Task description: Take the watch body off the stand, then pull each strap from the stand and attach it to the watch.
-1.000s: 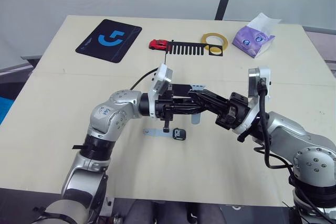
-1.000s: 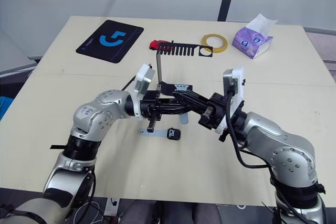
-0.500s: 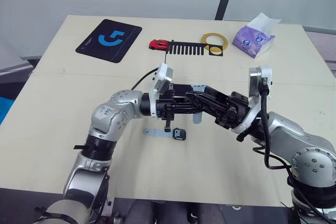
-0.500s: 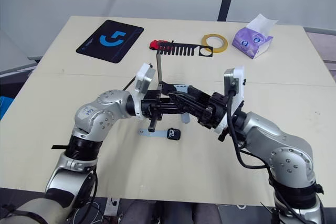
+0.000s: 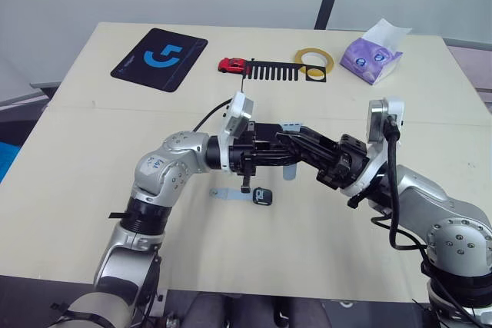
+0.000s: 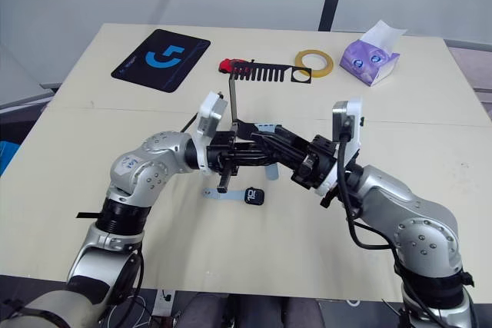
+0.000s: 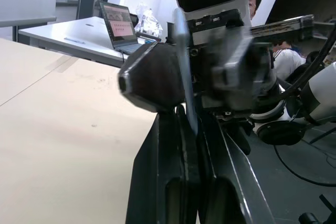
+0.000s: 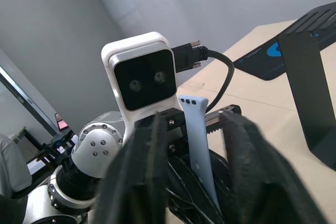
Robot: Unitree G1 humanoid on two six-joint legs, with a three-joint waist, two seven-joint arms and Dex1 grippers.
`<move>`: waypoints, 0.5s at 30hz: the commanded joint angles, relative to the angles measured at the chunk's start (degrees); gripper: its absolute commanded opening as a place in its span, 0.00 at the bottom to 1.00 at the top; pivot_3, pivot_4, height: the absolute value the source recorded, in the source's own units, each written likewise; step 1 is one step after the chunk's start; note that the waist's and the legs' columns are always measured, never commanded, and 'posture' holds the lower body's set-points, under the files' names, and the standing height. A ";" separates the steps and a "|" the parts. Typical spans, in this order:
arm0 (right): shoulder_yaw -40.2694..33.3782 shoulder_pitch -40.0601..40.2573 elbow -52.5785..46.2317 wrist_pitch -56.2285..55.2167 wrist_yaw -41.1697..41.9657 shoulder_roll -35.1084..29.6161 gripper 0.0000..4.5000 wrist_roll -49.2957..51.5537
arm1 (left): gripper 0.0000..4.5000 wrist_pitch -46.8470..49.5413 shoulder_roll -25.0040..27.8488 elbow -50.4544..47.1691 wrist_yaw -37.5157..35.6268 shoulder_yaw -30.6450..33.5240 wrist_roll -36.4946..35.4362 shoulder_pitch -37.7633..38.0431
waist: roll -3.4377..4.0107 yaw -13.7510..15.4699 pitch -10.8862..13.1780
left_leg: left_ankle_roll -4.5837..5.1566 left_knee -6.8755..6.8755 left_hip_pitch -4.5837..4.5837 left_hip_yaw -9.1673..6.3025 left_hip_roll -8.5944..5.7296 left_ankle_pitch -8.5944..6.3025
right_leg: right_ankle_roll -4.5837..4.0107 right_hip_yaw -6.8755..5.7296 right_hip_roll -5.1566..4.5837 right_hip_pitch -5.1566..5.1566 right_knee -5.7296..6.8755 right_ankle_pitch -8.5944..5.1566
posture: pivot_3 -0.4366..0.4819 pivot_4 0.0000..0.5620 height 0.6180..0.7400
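Both hands meet just in front of the stand [image 5: 261, 130] at mid-tabletop [image 5: 77, 159]. The left hand [image 5: 290, 153] pinches a pale strap [image 8: 195, 129] between closed fingers, while the right hand [image 5: 286, 139] is closing its fingers around that same strap. The watch body [image 5: 263, 196] lies flat on the tabletop just in front of the stand, with the second strap [image 5: 227, 194] touching it.

Watch body [image 5: 263, 196] on table [image 5: 77, 151], before stand [image 5: 269, 71]
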 commanded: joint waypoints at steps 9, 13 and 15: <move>0.27 -0.35 -2.29 -0.91 0.74 -0.01 0.01 0.77 | 0.00 -1.67 -0.86 -0.47 0.22 0.93 -0.37 -1.27 | 0.00 0.00 0.00 | 0.00 0.00 0.00 0.00 0.00 0.00 | 0.00 0.00 0.00 0.00 0.00 0.00 | 0.48 0.27 0.98; 0.42 -0.44 -2.48 -0.99 0.69 0.04 0.01 0.56 | 0.00 -1.67 -0.86 -0.40 0.20 0.91 -0.34 -1.30 | 0.00 0.00 0.00 | 0.00 0.00 0.00 0.00 0.00 0.00 | 0.00 0.00 0.00 0.00 0.00 0.00 | 0.48 0.27 0.98; 0.44 -0.50 -2.65 -1.01 0.68 -0.03 0.01 0.51 | 0.00 -1.52 -0.82 -0.40 0.23 0.91 -0.38 -1.31 | 0.00 0.00 0.00 | 0.00 0.00 0.00 0.00 0.00 0.00 | 0.00 0.00 0.00 0.00 0.00 0.00 | 0.48 0.27 0.98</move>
